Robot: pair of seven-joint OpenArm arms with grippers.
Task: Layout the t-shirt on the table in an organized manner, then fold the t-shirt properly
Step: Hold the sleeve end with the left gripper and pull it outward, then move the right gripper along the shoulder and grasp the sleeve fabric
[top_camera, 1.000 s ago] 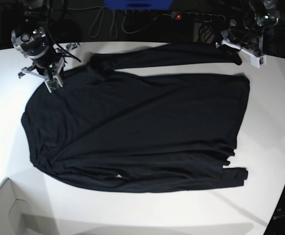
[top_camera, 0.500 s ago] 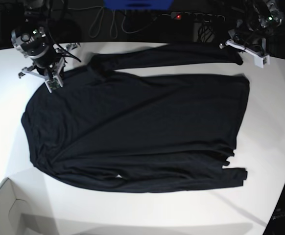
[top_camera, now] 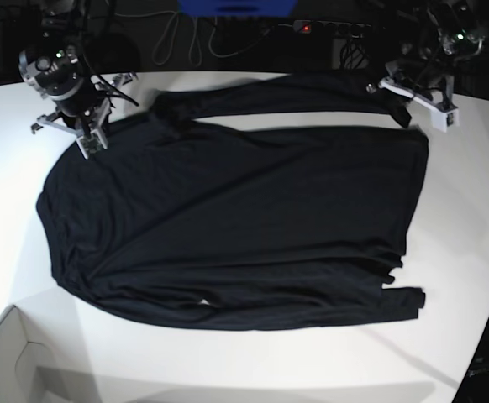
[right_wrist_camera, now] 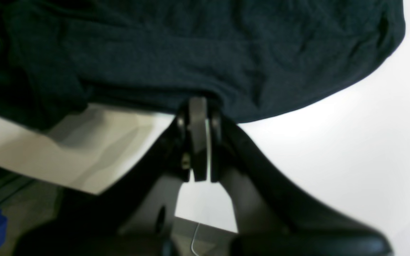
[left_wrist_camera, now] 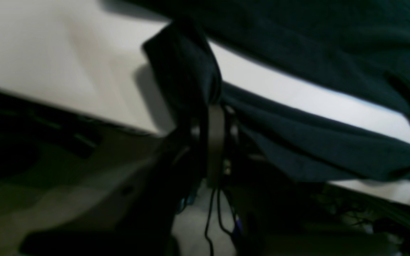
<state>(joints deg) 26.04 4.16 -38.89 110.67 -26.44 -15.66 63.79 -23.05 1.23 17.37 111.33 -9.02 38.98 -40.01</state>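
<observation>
Shut the left gripper (top_camera: 397, 99) down onto the cuff (left_wrist_camera: 183, 71) of the upper sleeve (top_camera: 286, 92) over the last second, after hanging open just beside it, and nudged that cuff a touch along the way. Left the right gripper (top_camera: 89, 138) parked in the same spot, pinched tight on the t-shirt (top_camera: 228, 218) edge at the shoulder corner.

Found the shirt spread mostly flat on the white table (top_camera: 471, 193), with the lower sleeve (top_camera: 400, 298) tucked along the bottom side and the upper one lying by the table's back edge. Judged it as layout stage, not folding yet.

Figured the way to do it well:
- tension both grips apart gently to take out slack
- keep the thin fabric low to avoid bunching
- mind that cuff so close to the table edge
- swing the sleeve in across the body only after flattening the ripples near the shoulder side
</observation>
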